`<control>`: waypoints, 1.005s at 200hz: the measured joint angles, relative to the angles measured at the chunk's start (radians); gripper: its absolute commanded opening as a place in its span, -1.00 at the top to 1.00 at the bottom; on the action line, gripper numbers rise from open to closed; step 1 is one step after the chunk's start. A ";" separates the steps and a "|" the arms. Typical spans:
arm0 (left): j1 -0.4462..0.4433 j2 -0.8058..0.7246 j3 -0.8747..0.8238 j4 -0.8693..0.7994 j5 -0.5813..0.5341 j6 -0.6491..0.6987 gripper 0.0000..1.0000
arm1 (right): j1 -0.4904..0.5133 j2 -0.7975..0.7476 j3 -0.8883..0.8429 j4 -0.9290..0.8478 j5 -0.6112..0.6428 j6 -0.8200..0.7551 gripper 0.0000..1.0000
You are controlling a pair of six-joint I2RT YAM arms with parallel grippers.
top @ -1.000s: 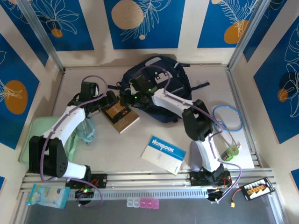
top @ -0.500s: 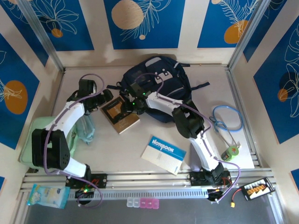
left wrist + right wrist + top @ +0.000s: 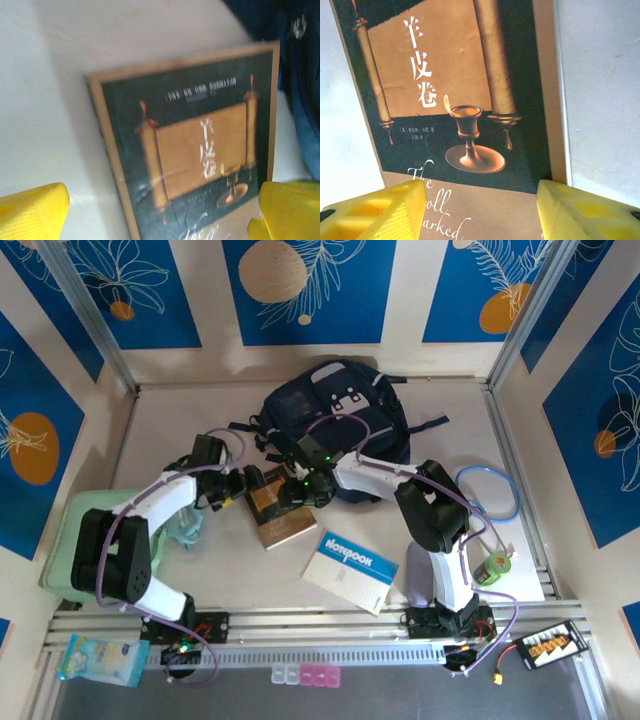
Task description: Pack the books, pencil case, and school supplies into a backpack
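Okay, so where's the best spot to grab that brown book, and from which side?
The brown book lies flat and thin, cover up, so pinch an edge rather than the face. Its left edge, away from the backpack, looks freest: bring the left tool in low from the left, one finger under, one on the cover.

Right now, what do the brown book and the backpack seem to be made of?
Brown book: paper with a card cover, probably a paperback. The finish looks matte, as the printed picture lies flat and shows little glare.
Backpack: soft navy woven fabric, possibly nylon or polyester. It slumps in folds and has dark webbing straps.
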 measured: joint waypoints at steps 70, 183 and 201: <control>-0.039 -0.003 -0.071 -0.008 0.022 -0.034 -0.64 | -0.047 0.025 0.097 -0.013 0.097 0.007 0.26; -0.039 0.089 -0.076 0.049 0.122 -0.051 -0.18 | -0.042 0.127 0.140 -0.061 0.112 -0.023 0.50; -0.039 0.100 -0.075 0.050 0.127 -0.050 -0.30 | -0.042 0.130 0.146 -0.068 0.112 -0.020 0.50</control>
